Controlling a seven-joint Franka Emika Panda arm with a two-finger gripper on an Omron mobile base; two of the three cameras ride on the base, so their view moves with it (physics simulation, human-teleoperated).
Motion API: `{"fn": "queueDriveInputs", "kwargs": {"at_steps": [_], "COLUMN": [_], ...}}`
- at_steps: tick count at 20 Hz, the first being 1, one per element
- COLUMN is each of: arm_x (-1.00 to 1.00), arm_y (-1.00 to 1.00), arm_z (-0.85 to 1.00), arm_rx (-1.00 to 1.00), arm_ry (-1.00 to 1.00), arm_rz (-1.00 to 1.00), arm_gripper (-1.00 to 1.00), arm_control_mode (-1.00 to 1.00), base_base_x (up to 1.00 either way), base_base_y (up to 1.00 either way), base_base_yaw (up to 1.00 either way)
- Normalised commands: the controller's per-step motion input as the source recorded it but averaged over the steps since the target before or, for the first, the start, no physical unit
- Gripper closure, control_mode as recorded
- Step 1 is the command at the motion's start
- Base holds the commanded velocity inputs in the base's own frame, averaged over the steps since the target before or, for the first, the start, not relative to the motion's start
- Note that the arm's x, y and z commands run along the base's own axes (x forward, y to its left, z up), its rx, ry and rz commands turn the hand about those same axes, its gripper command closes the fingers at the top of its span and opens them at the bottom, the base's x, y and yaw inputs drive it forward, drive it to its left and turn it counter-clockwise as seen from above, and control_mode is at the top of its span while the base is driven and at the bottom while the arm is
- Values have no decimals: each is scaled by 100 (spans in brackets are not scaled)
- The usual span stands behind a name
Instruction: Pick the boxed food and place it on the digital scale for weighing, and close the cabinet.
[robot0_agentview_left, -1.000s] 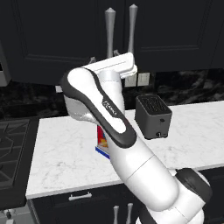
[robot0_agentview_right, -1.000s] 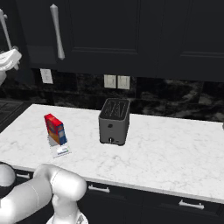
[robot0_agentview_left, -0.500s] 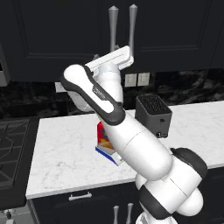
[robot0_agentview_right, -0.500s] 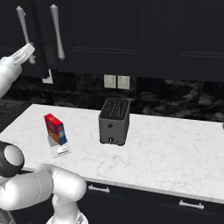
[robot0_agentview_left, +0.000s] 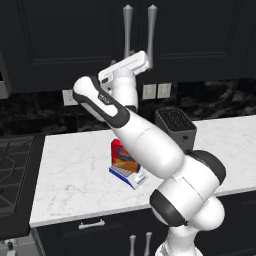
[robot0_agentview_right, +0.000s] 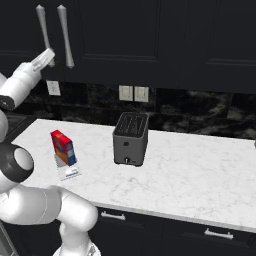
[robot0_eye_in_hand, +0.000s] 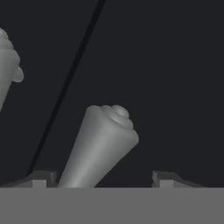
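Left base view: arm has swung up and slightly left over the last second, hand now at the cabinet (robot0_agentview_left: 75, 45), gripper (robot0_agentview_left: 146, 61) right beside the lower end of the left door handle. Earlier it sat lower, near the wall outlets (robot0_agentview_left: 156, 91). Both doors look flush and shut here. Box (robot0_agentview_left: 123, 156) stands upright on the scale (robot0_agentview_left: 131, 176), on the counter (robot0_agentview_left: 70, 180) left of the toaster (robot0_agentview_left: 175, 127), same as before

Right base view: box (robot0_agentview_right: 63, 148) on the scale (robot0_agentview_right: 69, 171), well left of the toaster (robot0_agentview_right: 131, 138), unmoved across the frames. Hand has climbed from the left edge up to the two handles, gripper (robot0_agentview_right: 48, 56) at the left handle and touching or nearly so, can't tell which. Cabinet (robot0_agentview_right: 130, 35) doors look closed

Hand view: both fingertips (robot0_eye_in_hand: 43, 178) apart at the bottom, handle end (robot0_eye_in_hand: 105, 140) rising between them, nearer the left tip. Second handle (robot0_eye_in_hand: 8, 65) at upper left, door seam (robot0_eye_in_hand: 65, 87) running diagonally. Jaws are apart with nothing clamped, but narrowing, so can't call them settled

My read: weighing step done, box left alone. Arm is finishing the door push; door appears seated, so task looks near complete
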Motion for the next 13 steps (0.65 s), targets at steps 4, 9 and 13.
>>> {"fn": "queueDriveInputs", "kwargs": {"at_steps": [4,9,13], "arm_x": [100,100,74], "arm_y": [-7,0,-11], "arm_z": [-60,-57,-35], "arm_rx": [-1,-3,0], "arm_ry": [0,0,0], "arm_rz": [-14,-18,-16], "arm_gripper": [-100,-100,-100], "arm_control_mode": [-100,-100,-100], "base_base_x": [0,0,0], "base_base_y": [0,0,0], "base_base_yaw": [0,0,0]}}
